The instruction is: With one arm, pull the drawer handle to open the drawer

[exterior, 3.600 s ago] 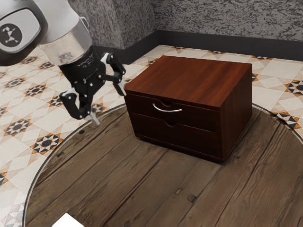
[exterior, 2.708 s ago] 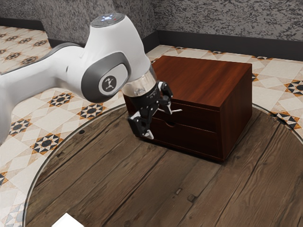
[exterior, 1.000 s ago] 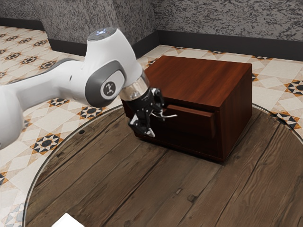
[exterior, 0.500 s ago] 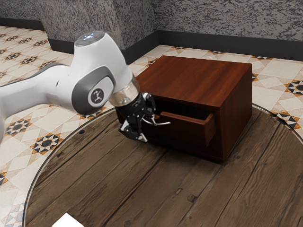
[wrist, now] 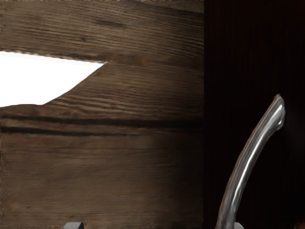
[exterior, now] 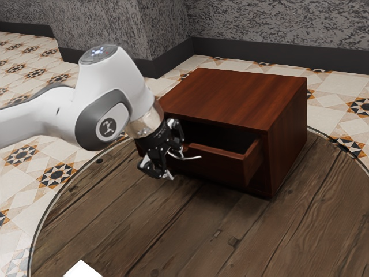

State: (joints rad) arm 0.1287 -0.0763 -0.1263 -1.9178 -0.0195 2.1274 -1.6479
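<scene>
While the pincer (exterior: pixel 171 159) is hooking the drawer handle (exterior: pixel 191 157) with jaws spread, not clamped, a slip-off is looming

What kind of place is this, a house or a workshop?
Probably a room in a home, shown as a computer render: patterned floor tiles, a rough grey wall with a dark skirting board, and a small wooden cabinet on a round plank floor.

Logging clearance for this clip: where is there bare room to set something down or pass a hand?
Free: the cabinet top, and the wooden floor in front of it, toward the camera. Crowded: ahead of the pulled-out top drawer, where the gripper sits at the handle.
</scene>
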